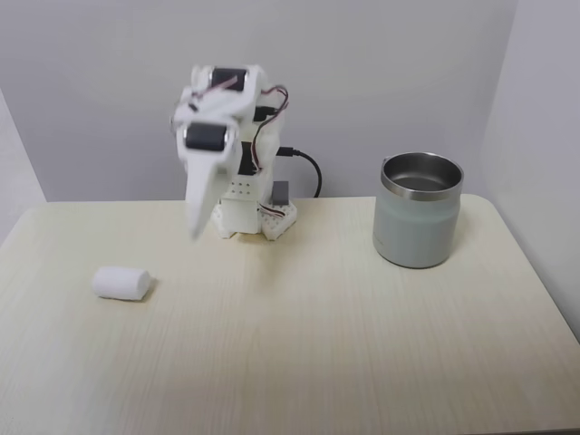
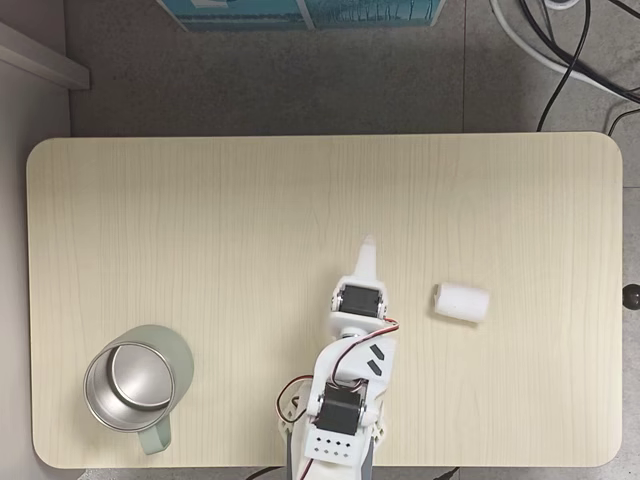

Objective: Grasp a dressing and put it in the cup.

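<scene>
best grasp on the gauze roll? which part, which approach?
Grip the dressing across its middle, coming straight down from above. It lies on its side on the table, with its long axis roughly left-right in the top-down fixed view and nothing beside it, so the curved flanks are free. The end effector is off to its left there, apparently shut; it would likely need opening first.

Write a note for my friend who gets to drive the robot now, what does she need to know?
Gripper: raised off the table near the arm's base, holding nothing; the fingers look closed, but I can't tell for sure.
Dressing: lying on its side on the table, left of the arm in the front fixed view, untouched.
Cup: upright on the right in that view, with nothing visible inside it from above.
Done: nothing yet.
Left: reach the dressing, grasp it, carry it over, drop it in the cup.
</scene>
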Controlling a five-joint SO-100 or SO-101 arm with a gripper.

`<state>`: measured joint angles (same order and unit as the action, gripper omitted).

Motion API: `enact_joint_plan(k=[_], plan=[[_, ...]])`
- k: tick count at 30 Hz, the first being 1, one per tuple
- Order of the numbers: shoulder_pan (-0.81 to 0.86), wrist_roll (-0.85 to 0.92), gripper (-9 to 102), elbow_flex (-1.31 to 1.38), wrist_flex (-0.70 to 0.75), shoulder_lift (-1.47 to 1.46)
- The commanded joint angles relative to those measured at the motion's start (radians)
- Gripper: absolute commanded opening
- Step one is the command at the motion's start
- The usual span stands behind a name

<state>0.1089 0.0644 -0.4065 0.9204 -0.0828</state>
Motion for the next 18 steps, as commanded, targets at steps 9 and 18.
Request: enact_joint_plan(k=[9, 18], plan=[[0.041, 0.058, 0, -0.595, 0.287, 0.359], [0.282, 0.187, 11, -0.94, 0.604, 0.736]])
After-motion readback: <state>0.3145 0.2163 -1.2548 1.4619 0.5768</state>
